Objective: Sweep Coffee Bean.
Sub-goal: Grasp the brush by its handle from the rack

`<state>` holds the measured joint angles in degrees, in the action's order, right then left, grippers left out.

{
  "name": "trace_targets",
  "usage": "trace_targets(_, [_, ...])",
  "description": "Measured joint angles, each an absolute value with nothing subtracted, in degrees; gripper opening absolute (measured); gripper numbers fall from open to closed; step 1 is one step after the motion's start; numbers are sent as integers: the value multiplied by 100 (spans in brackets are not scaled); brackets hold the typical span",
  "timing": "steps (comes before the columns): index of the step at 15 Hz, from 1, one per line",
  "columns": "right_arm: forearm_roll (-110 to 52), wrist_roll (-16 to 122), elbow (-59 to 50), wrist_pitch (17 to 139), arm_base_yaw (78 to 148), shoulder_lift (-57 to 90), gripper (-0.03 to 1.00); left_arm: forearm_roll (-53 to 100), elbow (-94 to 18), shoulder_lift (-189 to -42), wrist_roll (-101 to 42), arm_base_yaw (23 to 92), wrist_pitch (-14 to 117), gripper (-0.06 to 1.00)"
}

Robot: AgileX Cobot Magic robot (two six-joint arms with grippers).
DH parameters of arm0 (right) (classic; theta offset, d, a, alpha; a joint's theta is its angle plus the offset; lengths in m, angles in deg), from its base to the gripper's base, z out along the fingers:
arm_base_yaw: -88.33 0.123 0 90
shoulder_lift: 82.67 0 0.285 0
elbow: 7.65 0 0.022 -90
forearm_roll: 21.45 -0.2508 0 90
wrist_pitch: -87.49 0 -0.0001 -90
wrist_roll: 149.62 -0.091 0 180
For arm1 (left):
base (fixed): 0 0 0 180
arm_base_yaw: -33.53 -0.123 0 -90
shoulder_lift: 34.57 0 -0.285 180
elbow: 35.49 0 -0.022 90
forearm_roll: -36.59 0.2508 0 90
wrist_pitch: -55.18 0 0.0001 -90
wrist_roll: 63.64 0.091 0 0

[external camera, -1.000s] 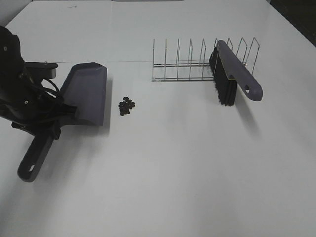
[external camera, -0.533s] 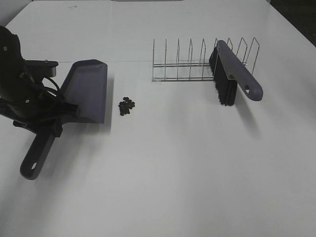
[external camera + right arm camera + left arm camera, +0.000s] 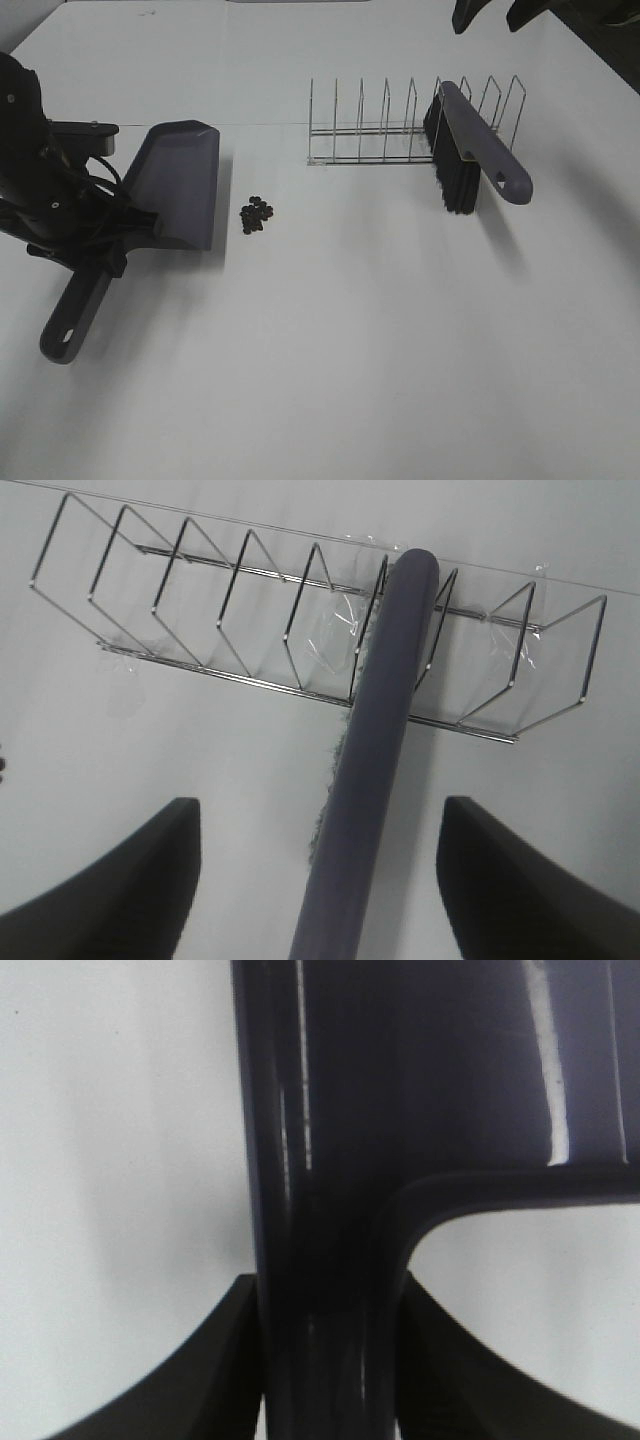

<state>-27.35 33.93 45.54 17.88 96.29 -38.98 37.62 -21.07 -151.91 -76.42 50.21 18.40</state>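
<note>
At the left, the left gripper (image 3: 108, 236) is clamped on the handle of the dustpan (image 3: 182, 185), whose lip faces right. Just beside that lip lies the coffee bean (image 3: 257, 214) pile, unswept. Farther right, the brush (image 3: 478, 150) leans in a wire rack (image 3: 370, 135). At the far right hangs the right gripper (image 3: 492, 14), jaws wide. The step appears to be fetching the brush: next, descend and close on its handle. Only the right wrist view shows that handle between the jaws, untouched; the left wrist view and the head view show the clamp.
</note>
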Motion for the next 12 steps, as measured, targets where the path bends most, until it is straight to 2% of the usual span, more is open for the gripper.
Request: trace_targets(12, [-2523,3112,4669,1771,9623,-5278,57,3756,-2107,-15191,-7584,5021,1840,35])
